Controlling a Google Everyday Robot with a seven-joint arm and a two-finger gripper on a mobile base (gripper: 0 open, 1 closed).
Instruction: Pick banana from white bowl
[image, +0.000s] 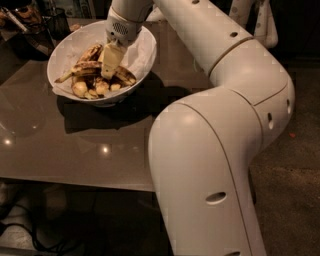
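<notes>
At the far left, your glossy brown table (60, 150) runs from the picture's edge under the arm, with small spots of light reflecting off it. Cables (30, 225) lie on the floor below its front edge.

On the back left part of the table sits the white bowl (56, 59), wide and deep, with a crinkled white lining (142, 52) up its right wall. The banana (82, 71) lies inside, on the left half of the pile: long and mottled dark brown, its thin stem pointing towards the bowl's left rim and its other end running right, up to the gripper. Another brown banana (91, 52) rests behind it, and pale stubby pieces (95, 89) fill the front of the bowl.

Your gripper (107, 75) is down inside the bowl, near its middle, its pale tip pointing down, touching or just above the pile at the long banana's right end. You cannot tell whether it is open or closed on anything. A third banana (125, 76) lies just right of it.

The white arm (225, 150) fills the right side.
</notes>
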